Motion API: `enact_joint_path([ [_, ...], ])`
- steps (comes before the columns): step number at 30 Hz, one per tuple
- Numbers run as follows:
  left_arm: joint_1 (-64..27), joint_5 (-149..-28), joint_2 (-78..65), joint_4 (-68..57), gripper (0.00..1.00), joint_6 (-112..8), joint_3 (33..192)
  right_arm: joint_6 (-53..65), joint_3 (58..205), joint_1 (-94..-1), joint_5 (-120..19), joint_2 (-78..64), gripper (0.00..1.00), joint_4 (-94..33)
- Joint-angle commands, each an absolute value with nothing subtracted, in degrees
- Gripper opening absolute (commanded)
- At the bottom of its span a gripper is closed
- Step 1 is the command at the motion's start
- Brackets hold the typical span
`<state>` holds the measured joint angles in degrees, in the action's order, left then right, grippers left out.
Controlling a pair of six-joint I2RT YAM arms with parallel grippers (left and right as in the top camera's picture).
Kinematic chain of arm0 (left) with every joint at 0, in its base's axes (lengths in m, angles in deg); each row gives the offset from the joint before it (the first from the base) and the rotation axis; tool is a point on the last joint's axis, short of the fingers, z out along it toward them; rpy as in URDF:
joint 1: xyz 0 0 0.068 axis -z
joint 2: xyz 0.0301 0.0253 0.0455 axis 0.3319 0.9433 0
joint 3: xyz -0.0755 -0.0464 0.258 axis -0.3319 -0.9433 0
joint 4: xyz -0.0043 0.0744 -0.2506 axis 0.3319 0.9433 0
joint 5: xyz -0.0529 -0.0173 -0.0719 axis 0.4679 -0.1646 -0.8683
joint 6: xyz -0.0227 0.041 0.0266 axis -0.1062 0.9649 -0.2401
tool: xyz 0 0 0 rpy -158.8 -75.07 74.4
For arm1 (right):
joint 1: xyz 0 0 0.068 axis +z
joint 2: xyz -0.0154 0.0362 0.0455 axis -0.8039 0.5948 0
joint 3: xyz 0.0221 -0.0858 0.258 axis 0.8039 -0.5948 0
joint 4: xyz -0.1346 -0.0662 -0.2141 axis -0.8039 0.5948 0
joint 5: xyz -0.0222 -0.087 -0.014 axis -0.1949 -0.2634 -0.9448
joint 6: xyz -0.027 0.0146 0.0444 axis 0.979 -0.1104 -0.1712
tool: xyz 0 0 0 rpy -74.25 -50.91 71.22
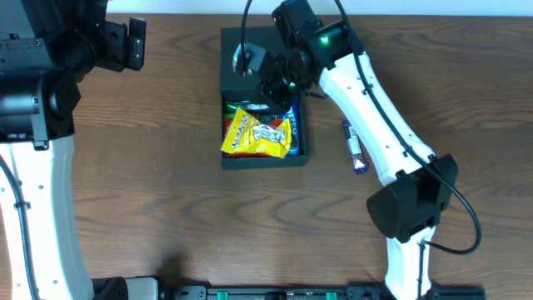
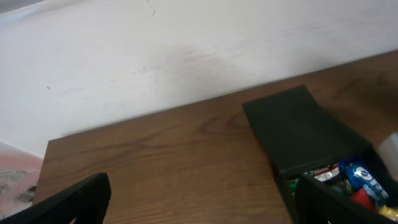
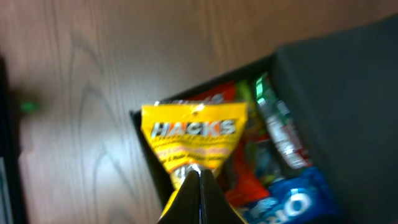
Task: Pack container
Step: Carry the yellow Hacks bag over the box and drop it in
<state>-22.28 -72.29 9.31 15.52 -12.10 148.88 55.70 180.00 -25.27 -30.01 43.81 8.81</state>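
The container (image 1: pixel 263 162) sits directly beneath the right claw (image 3: pixel 199 177), which is closed and empty above a yellow Hacks packet (image 1: pixel 254 135) lying across the container's heaped snacks. The right arm is therefore much the nearer, while the left claw (image 2: pixel 203 205) hangs spread wide, well off the container's left. With its flap laid open on the far side, the container's long axis runs near-to-far on the smooth wood-grain table (image 1: pixel 150 192), and a blue packet (image 1: pixel 356 146) lies loose near its right wall.
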Motion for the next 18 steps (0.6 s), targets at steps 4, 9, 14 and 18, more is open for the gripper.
enact_joint_path([
  [4,-22.5,-72.7,9.2,15.5,0.95,-11.2,150.3,58.0,168.1,-25.7,-28.1,44.0,0.02,5.8],
  [9,-22.5,-72.7,9.2,15.4,0.95,-11.2,150.3,57.3,157.9,-25.6,-28.1,44.0,0.01,-2.6],
  [14,-22.5,-72.7,9.2,15.5,0.95,-11.0,150.3,57.2,151.3,-25.0,-28.3,44.0,0.01,-8.6],
  [18,-22.5,-72.7,9.2,15.5,0.95,-11.0,150.3,56.4,153.0,-25.0,-28.3,43.9,0.01,-7.6],
])
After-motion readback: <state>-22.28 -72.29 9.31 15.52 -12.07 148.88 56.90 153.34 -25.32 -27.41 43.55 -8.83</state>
